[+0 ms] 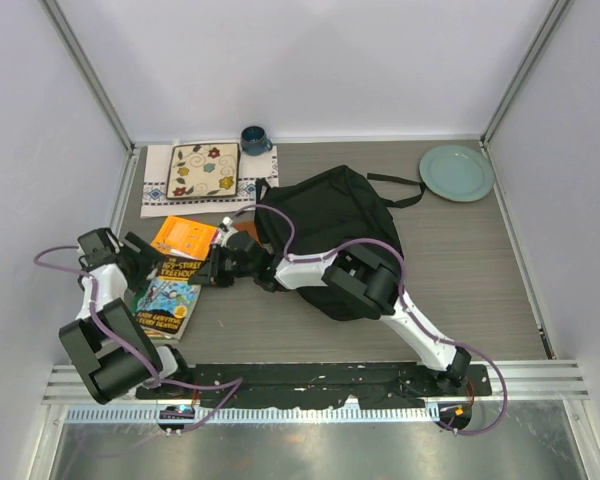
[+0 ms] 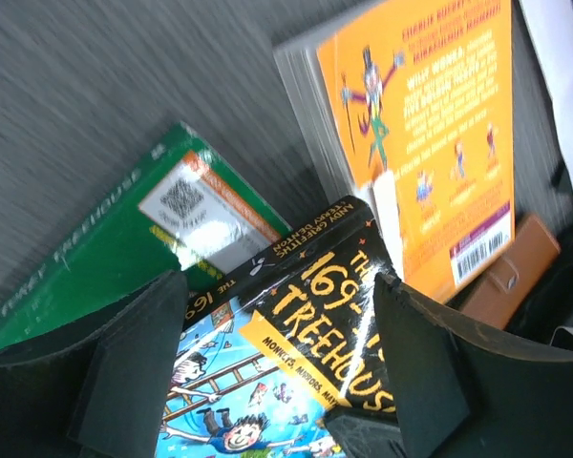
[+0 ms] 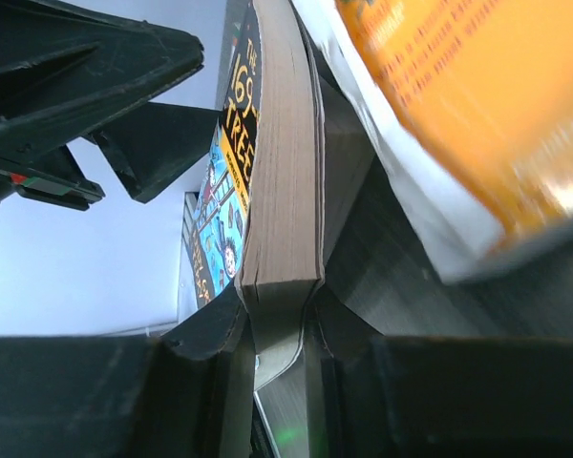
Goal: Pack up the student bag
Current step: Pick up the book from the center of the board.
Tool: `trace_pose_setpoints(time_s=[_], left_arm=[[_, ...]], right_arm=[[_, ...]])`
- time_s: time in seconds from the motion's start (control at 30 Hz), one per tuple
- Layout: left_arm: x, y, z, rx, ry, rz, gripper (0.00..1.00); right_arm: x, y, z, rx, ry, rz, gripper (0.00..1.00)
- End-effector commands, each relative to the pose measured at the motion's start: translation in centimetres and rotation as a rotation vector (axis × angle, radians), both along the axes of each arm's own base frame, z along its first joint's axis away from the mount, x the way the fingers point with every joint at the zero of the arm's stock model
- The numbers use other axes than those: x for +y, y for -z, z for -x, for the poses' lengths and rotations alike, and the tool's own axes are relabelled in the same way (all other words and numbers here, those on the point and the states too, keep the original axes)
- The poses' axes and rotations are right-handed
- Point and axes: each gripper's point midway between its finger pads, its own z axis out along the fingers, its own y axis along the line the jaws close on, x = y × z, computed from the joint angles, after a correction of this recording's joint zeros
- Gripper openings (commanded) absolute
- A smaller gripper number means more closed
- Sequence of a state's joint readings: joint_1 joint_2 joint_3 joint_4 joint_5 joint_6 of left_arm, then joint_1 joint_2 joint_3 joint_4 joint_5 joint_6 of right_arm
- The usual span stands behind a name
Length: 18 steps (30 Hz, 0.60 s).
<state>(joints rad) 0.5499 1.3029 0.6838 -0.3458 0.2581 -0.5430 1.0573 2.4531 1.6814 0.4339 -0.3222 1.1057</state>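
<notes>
The black student bag (image 1: 330,215) lies in the middle of the table, under my right arm. A "169-Storey Treehouse" book (image 1: 168,297) lies to its left on a green book (image 2: 105,248), beside an orange book (image 1: 183,236). My right gripper (image 1: 210,270) is shut on the Treehouse book's page edge (image 3: 279,191), with the jaws clamped at its corner (image 3: 279,320). My left gripper (image 2: 272,382) is open, its fingers (image 2: 124,372) either side above the Treehouse cover (image 2: 296,315). It also shows in the top view (image 1: 148,258).
A brown case (image 1: 242,232) lies between the orange book and the bag. A floral mat on a white cloth (image 1: 202,170) and a blue mug (image 1: 254,140) stand at the back left. A green plate (image 1: 457,172) is at the back right.
</notes>
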Motion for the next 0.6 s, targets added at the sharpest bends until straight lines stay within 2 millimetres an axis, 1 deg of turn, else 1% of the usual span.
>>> trace_pose_setpoints(time_s=[0.0,0.03,0.07,0.1,0.13,0.23,0.27,0.3,0.33,0.37,0.4,0.43,0.47,0.5,0.53,0.57], left_arm=[[-4.0,-0.3,2.7,0.052,0.051,0.138,0.91],[-3.9,-1.2,2.5,0.024,0.055,0.12,0.92],[-3.9,-1.8,2.4,0.008,0.056,0.111,0.93],[-3.9,-2.5,2.2,-0.011,0.062,0.102,0.93],[-3.7,-3.3,2.1,-0.037,0.066,0.083,0.93],[-3.5,-4.9,2.0,-0.061,0.08,0.048,0.95],[-3.5,-5.6,2.0,-0.078,0.083,0.035,1.0],[-3.6,-6.2,2.0,-0.085,0.09,0.03,1.0],[-3.6,-6.7,2.0,-0.098,0.1,0.022,1.0],[-4.0,-7.6,1.9,-0.13,0.117,0.021,1.0],[-4.3,-8.4,1.7,-0.159,0.136,0.023,1.0],[-4.6,-9.1,1.6,-0.184,0.158,0.025,1.0],[-4.9,-10.1,1.3,-0.218,0.175,0.027,1.0],[-5.9,-11.4,1.0,-0.277,0.223,0.049,1.0],[-6.4,-12.3,0.8,-0.314,0.248,0.059,1.0],[-7.2,-13.2,0.6,-0.35,0.284,0.072,1.0]], right_arm=[[-2.0,-5.3,-0.1,-0.117,0.072,-0.044,0.07],[-2.7,-5.5,-0.1,-0.14,0.079,-0.033,0.03],[-3.6,-5.5,0.2,-0.146,0.086,-0.018,0.0],[-4.0,-5.7,0.2,-0.156,0.093,-0.013,0.0],[-4.5,-5.4,-0.1,-0.156,0.105,0.001,0.0],[-5.3,-5.9,0.0,-0.16,0.097,0.007,0.01],[-5.8,-5.6,0.5,-0.166,0.088,0.011,0.0],[-6.0,-7.1,0.7,-0.187,0.084,-0.015,0.0],[-6.4,-8.0,0.8,-0.206,0.082,-0.022,0.0],[-7.3,-7.5,1.0,-0.209,0.085,-0.002,0.0],[-8.0,-9.9,1.2,-0.245,0.087,-0.035,0.0],[-8.7,-10.8,1.1,-0.261,0.09,-0.046,0.0],[-10.0,-10.1,1.2,-0.256,0.097,-0.024,0.0],[-10.9,-10.5,1.2,-0.268,0.098,-0.015,0.0],[-12.4,-12.7,0.6,-0.291,0.121,-0.044,0.0],[-13.8,-12.3,0.9,-0.291,0.109,-0.032,0.0]])
